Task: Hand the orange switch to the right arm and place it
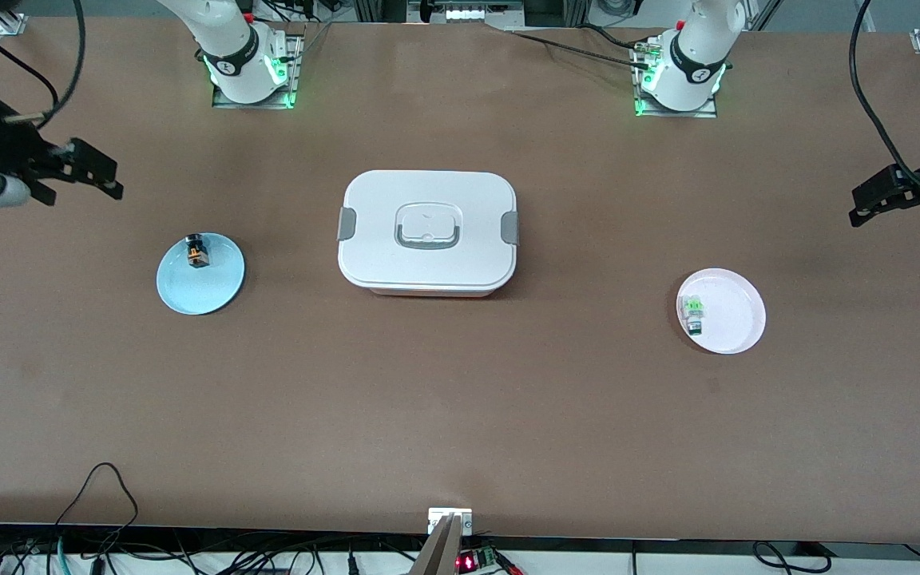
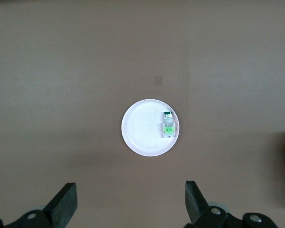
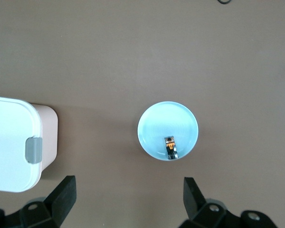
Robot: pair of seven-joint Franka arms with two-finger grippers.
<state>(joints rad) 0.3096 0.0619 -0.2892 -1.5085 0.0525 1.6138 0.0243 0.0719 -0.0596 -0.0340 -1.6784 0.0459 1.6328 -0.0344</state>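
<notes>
Orange switch [image 1: 197, 252] sat on blue plate [image 1: 216, 289] w/ right gripper [image 1: 97, 180] & left gripper [image 1: 875, 200] both wide open, empty, up over table ends.

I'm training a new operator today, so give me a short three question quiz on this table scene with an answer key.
1. True or false: the orange switch lies on the blue plate.
2. What sits on the pink plate? A: green switch; B: orange switch; C: nothing.
3. Fill in: between the two plates stands a closed white ____.

Key:
1. True.
2. A.
3. Box. Both the left end effector and the right end effector are open and hold nothing, each at its own end of the table.
</notes>
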